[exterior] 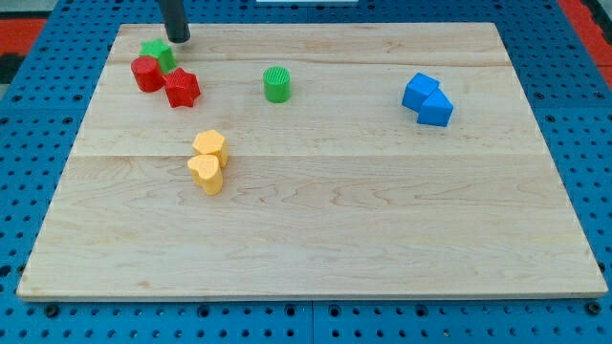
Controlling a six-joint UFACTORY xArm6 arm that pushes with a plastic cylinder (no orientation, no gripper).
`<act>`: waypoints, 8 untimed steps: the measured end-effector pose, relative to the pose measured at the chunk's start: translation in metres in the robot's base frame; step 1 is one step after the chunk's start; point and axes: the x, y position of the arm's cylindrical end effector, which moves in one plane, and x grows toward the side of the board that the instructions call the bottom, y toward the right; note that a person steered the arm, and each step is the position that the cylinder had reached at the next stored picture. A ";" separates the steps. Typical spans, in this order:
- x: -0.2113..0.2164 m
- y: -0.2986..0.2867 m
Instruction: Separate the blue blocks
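Two blue blocks touch each other at the view's right: one blue block point(419, 91) sits up-left, and the other blue block point(436, 109) sits down-right against it. My tip point(178, 39) is at the view's top left, far from the blue blocks, just above and right of the green star block point(158, 53).
A red block point(146, 74) and a red star block point(181, 87) lie below the green star. A green cylinder point(277, 84) stands at top centre. Two yellow blocks touch at centre left: a hexagon point(209, 146) and a heart point(206, 174). All rest on a wooden board point(382, 220).
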 end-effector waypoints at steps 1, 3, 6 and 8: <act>0.021 0.013; 0.031 0.109; 0.100 0.276; 0.141 0.319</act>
